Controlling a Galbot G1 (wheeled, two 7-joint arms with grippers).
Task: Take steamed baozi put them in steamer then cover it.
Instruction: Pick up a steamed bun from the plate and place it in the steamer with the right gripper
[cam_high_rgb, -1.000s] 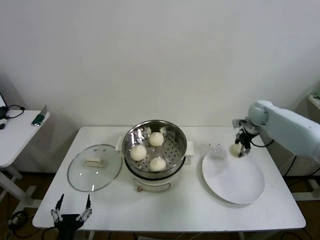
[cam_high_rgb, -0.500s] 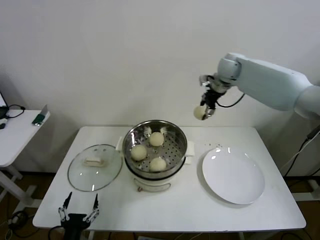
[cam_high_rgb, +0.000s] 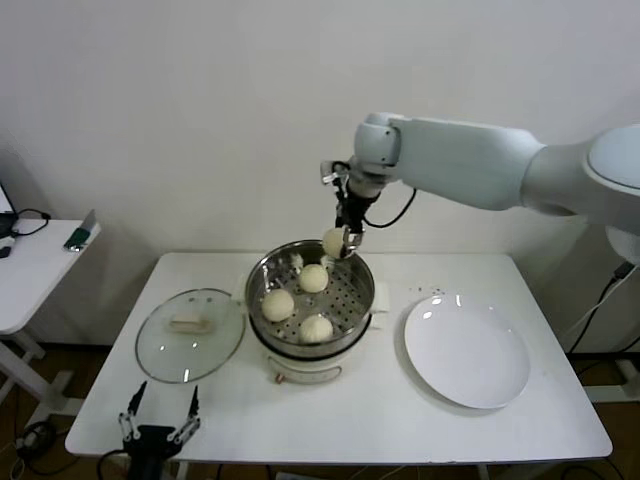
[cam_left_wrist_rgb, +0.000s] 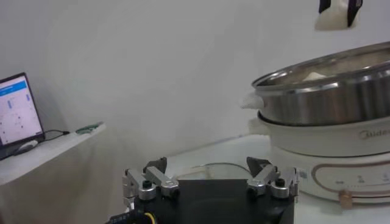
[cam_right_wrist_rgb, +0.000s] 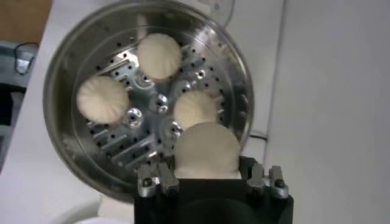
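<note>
The right gripper (cam_high_rgb: 343, 238) hangs above the far rim of the steamer (cam_high_rgb: 311, 292), its fingers pinched on the fourth bun (cam_high_rgb: 333, 241), which is clear of the tray and not touching the three buns (cam_high_rgb: 315, 328) lying inside. The right wrist view shows the held bun (cam_right_wrist_rgb: 206, 150) above the gap at the tray's edge, beside the nearest seated bun (cam_right_wrist_rgb: 194, 108). Judgement: to place it well, the arm should centre over the free patch of tray, lower until the bun rests on the metal, and only then spread the fingers; a release from height risks a roll against a neighbour or the wall, and soft dough may dent under too firm a pinch. The buns are smooth, pale cream and rounded; one shows pleats on top. The steamer is bright polished steel with a perforated tray, seated on a white base. The lid (cam_high_rgb: 189, 334), clear glass with a metal rim and a white bar handle, lies flat on the bench (cam_high_rgb: 380, 420) just left of the steamer, not yet fitted. The white plate (cam_high_rgb: 466, 351) at right holds nothing. The left gripper (cam_high_rgb: 159, 428) is parked low at the bench's near edge, fingers spread and holding nothing.
</note>
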